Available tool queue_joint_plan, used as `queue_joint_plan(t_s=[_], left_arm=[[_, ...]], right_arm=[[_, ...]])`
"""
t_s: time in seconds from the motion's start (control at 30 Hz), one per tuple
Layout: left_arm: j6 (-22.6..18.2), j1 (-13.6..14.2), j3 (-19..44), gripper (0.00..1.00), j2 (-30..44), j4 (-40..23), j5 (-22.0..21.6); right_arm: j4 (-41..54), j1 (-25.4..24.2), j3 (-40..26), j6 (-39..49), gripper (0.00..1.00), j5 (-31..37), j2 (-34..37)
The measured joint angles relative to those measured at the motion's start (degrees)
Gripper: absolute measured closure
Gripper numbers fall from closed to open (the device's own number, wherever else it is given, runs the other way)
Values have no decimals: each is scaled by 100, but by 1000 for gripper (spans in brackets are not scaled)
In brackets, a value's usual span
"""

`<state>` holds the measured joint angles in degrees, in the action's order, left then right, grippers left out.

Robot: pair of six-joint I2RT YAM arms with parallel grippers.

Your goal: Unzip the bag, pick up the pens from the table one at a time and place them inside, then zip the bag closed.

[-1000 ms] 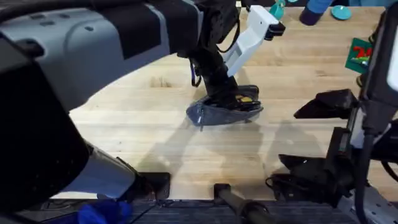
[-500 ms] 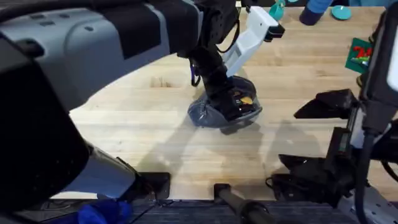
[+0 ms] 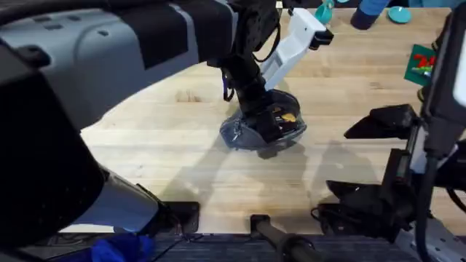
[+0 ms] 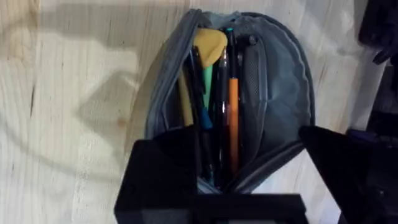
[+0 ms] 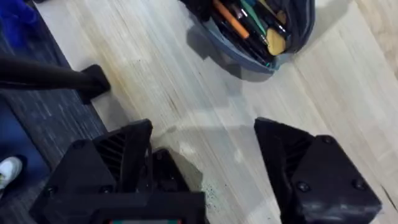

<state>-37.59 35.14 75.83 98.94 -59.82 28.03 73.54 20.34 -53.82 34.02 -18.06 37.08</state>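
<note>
bag [image 3: 263, 127] mouth: blocked by left end effector [image 3: 271, 122]; table [image 3: 167, 156] alongside: free

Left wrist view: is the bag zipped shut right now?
No. The bag gapes open along its top, showing an orange pen and other pens lying inside.

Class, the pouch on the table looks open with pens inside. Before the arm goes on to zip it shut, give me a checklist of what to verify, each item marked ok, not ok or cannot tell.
1. Bag unzipped and gaping: ok.
2. Pens lying inside the bag, among them an orange one: ok.
3. Nothing sticking out past the opening: cannot tell; the left hand covers the near end.
4. Zipper pull located: cannot tell.
5. Right hand open and apart from the bag, over the bare table: ok.
6. No pens left on the table near the bag: ok in the overhead view.
</note>
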Motion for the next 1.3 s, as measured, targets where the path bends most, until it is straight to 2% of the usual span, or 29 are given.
queue_joint_plan(t_s=[0.37, 0.6, 0.73, 0.9, 0.93, 1.07, 1.3], left_arm=[[5, -2, 13, 6, 0, -73, 52], [75, -2, 308, 6, -76, -482, 69], [114, -2, 573, 5, -551, -699, -72], [116, -2, 751, 5, -1526, -927, -278], [117, -2, 765, 5, -2140, -1342, -519], [116, -2, 765, 5, -2402, -1687, -702], [118, -34, 761, 5, -2592, -1890, -820]], right_arm=[[1, 0, 0, 0, 5, 0, -2], [0, 0, 0, 0, 4, 0, -2], [2, 0, 0, 0, 4, 0, -2], [2, 0, 0, 0, 4, 0, -1], [0, 0, 0, 0, 5, 0, -2], [0, 0, 0, -2, 5, 0, 0], [0, 0, 0, -1, 4, -2, 0]])
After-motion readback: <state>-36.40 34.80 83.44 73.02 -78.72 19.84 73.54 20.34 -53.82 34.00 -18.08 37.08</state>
